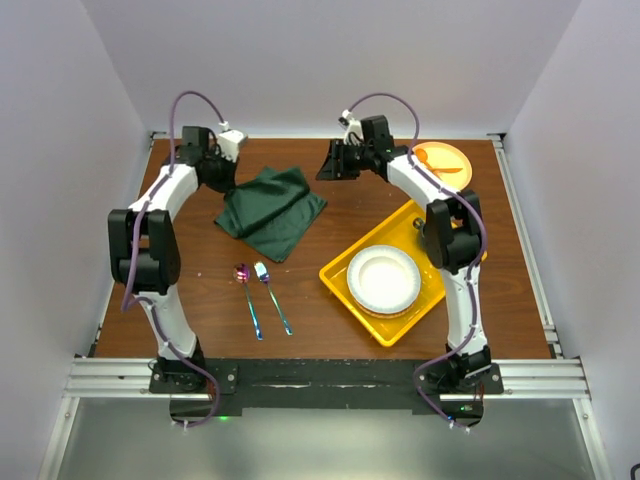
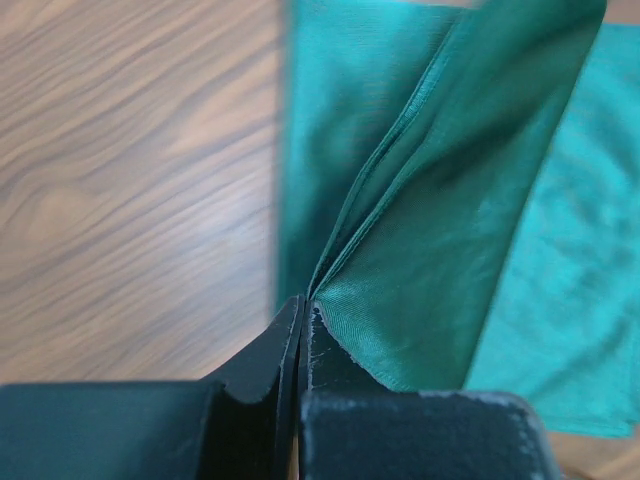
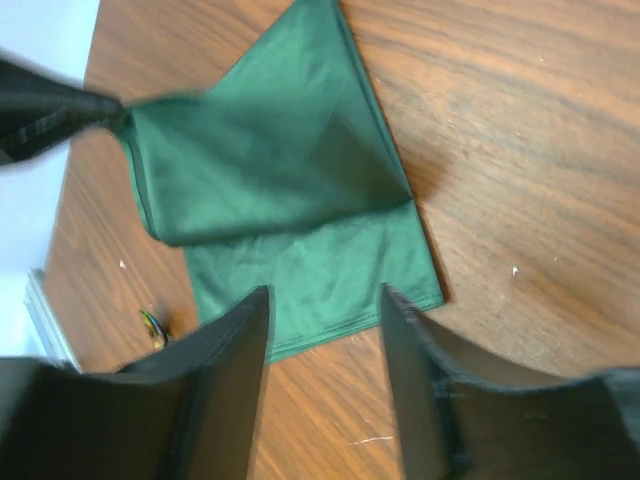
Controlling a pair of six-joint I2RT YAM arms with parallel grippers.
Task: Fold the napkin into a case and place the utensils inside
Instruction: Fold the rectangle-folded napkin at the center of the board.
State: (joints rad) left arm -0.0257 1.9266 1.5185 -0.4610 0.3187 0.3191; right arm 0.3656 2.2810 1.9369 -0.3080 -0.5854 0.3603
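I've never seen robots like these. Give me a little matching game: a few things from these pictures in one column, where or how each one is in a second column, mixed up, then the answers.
Things:
1. napkin
2. white plate
3. utensils
4. right claw

Place or state:
A. on the yellow tray
B. open, holding nothing
C. a fold pinched in the shut left claw
D. side by side on the bare table

Pairs: 1-C, 2-A, 3-D, 4-B.
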